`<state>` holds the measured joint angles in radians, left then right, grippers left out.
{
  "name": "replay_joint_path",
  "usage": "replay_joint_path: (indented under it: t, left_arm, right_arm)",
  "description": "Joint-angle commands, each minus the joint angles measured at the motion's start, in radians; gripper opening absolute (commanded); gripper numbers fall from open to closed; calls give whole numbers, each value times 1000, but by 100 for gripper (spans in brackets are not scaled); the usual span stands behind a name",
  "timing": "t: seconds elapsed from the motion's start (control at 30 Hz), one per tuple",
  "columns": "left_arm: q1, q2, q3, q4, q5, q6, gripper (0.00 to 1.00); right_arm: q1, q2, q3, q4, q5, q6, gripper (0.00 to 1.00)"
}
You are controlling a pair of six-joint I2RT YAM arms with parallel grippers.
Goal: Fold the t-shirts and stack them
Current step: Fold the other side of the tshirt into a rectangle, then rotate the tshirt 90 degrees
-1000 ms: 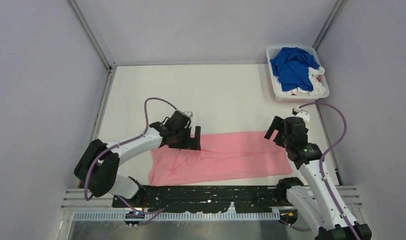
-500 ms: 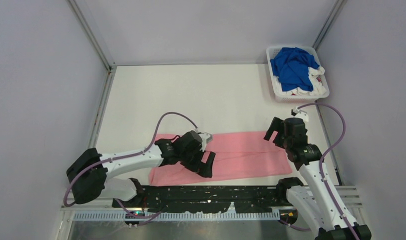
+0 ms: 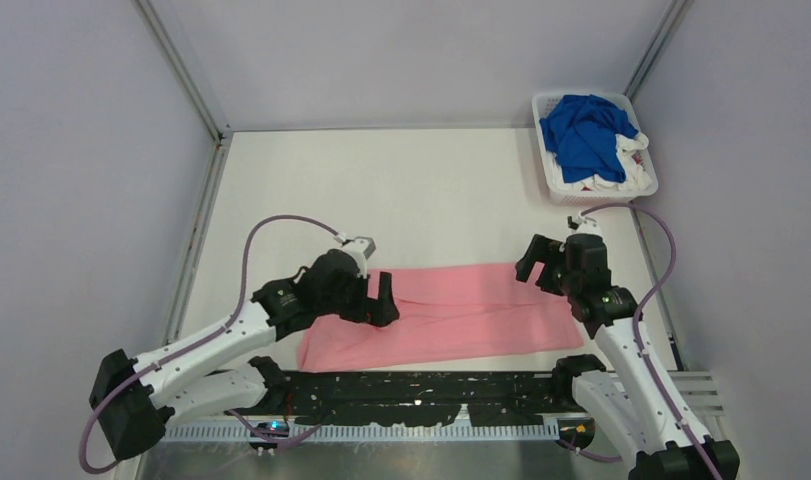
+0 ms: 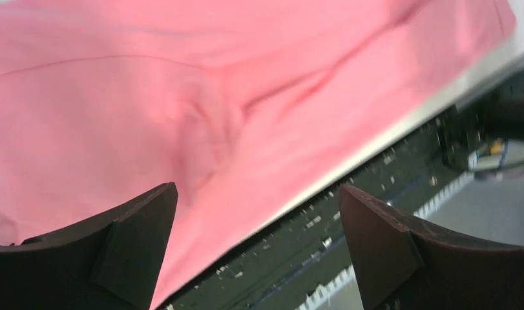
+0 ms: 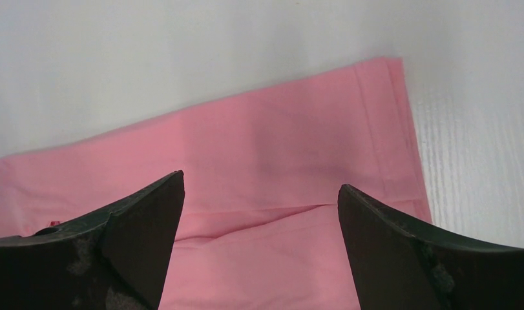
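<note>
- Left gripper (image 3: 384, 300), wide and empty, hides part of the pink shirt (image 3: 461, 312) near the front of the table (image 3: 401, 190).
- Right gripper (image 3: 538, 268) also wide, empty.
- Blue shirt (image 3: 584, 135) covers white shirts (image 3: 621, 178) in the basket (image 3: 551, 182).

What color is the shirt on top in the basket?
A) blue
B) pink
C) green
A: a blue shirt lies on top of white ones in the basket, while the pink shirt lies outside it.
</note>
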<state>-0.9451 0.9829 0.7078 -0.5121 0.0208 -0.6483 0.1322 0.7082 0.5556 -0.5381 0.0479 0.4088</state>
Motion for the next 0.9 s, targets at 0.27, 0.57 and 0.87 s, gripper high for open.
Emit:
replay_joint_path:
  t: [0.27, 0.57, 0.87]
  left_arm:
    - [375, 214, -139, 233, 178, -54, 100]
    - [530, 608, 102, 193, 310, -49, 100]
    - [621, 1003, 659, 30, 406, -121, 99]
  right_arm:
    - [69, 184, -6, 193, -145, -22, 95]
    - [185, 373, 8, 287, -152, 13, 95]
    - [211, 427, -52, 314, -150, 18, 95]
